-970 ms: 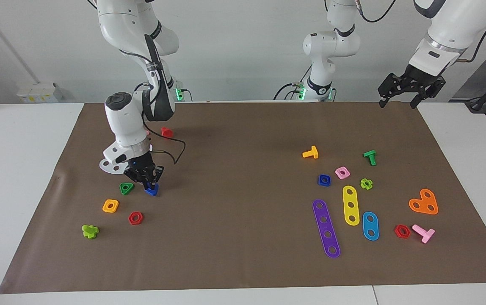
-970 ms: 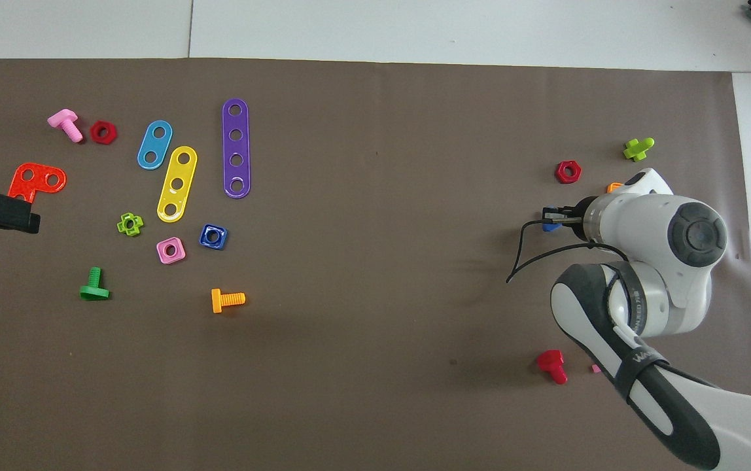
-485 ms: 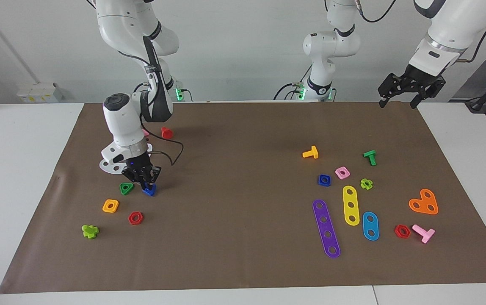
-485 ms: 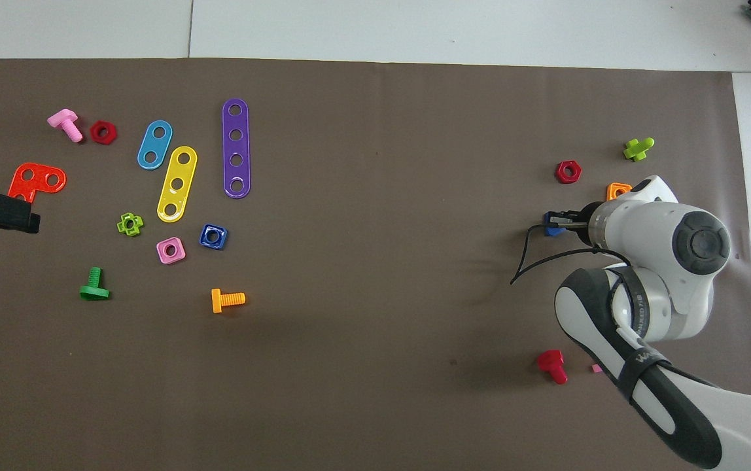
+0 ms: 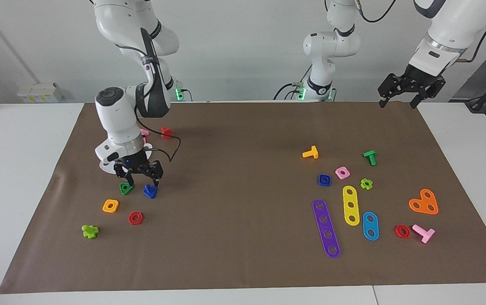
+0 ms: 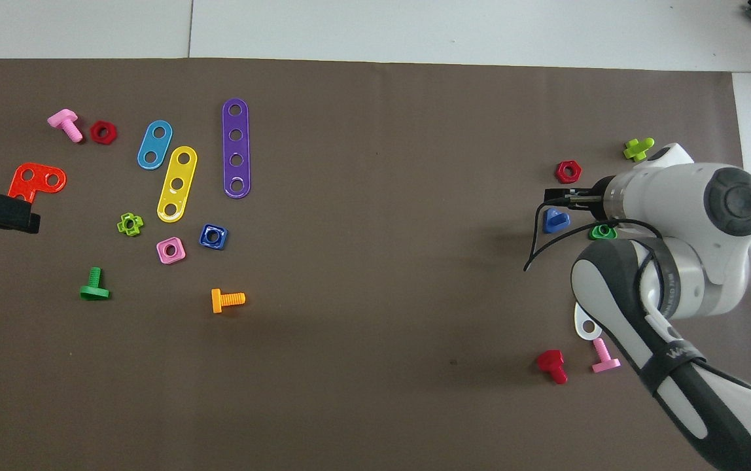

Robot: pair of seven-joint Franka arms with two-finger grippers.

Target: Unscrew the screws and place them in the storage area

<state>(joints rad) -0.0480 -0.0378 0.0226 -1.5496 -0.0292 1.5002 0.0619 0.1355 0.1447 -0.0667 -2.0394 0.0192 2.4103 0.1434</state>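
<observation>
The blue screw (image 5: 150,191) lies on the brown mat (image 5: 243,140) of the table, toward the right arm's end, in the storage area (image 5: 118,199) among loose coloured pieces. Just beside it sits a green triangular nut (image 5: 126,188); an orange square nut (image 5: 110,206) and a red hexagonal nut (image 5: 135,217) lie farther from the robots, and a lime cross-shaped screw (image 5: 90,231) farther still. A white perforated strip (image 6: 586,323) (mostly hidden by the arm) lies nearer to the robots.

The right tool (image 5: 140,180) hangs just over the screw and the green nut, its fingers spread apart and holding nothing; the screw rests free on the mat.

The left tool (image 5: 399,101) waits in the air over the mat's edge at the left arm's end, fingers parted and empty.
</observation>
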